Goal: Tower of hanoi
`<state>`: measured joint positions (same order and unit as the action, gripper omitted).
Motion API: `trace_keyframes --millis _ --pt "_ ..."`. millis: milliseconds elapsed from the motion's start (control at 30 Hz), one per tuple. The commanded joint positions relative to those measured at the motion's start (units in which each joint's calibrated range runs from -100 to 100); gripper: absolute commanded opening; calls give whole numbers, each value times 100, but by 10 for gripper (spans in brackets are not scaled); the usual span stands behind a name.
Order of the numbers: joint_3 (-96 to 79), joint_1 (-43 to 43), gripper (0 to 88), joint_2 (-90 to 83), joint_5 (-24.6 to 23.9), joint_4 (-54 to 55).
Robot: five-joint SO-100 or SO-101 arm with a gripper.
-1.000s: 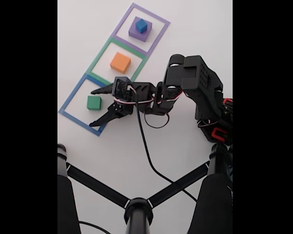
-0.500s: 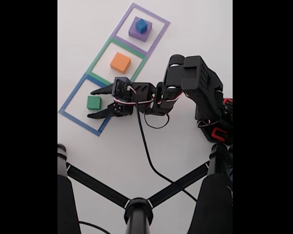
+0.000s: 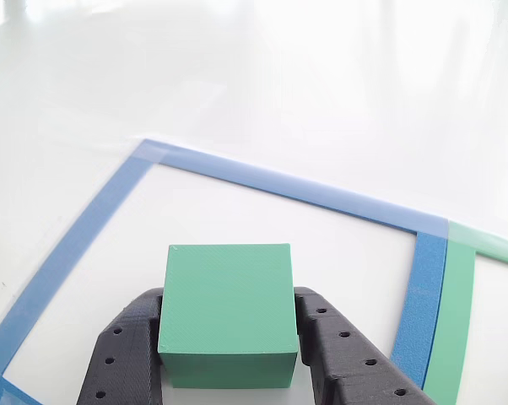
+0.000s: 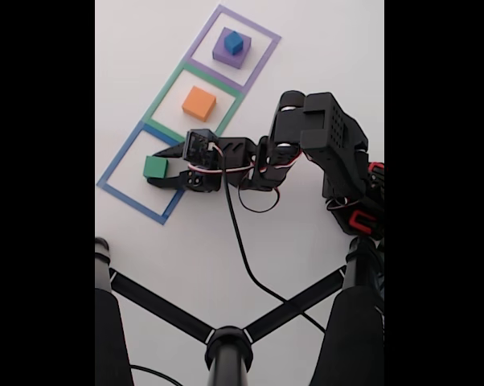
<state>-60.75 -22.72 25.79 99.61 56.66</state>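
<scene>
In the fixed view, the green block (image 4: 153,167) lies inside the blue tape outline (image 4: 115,166). My gripper (image 4: 157,168) is shut on it, one finger on each side. In the other view, the green block (image 3: 229,308) sits between my black fingers (image 3: 123,350), which press on its left and right faces, with my gripper (image 3: 229,297) low over the table. The orange block (image 4: 198,103) rests in the green outline. Farther back, the blue cube (image 4: 234,42) sits on the flat purple block (image 4: 223,53) in the purple outline.
Three tape squares run in a diagonal row: blue, green (image 4: 171,87) and purple (image 4: 262,34). The arm's body (image 4: 322,137) stands to the right, with a black cable (image 4: 242,241) trailing toward the near edge. Black stand legs (image 4: 226,338) cross the bottom of the fixed view.
The jaws stood wide open around the green block a second ago. They have since closed onto its sides, and the gripper has moved slightly toward the block.
</scene>
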Motion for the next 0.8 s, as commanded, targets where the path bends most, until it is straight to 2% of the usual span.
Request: trace_keyframes --millis 0,167,433,567,767 --pt "46 -19 78 -328 39 -110" --pt "19 -27 78 -969 39 -733" --pt "209 26 78 -2916 39 -3096" --pt "764 125 74 -3933 39 -5023" --pt "2381 385 67 -5111 39 -8657"
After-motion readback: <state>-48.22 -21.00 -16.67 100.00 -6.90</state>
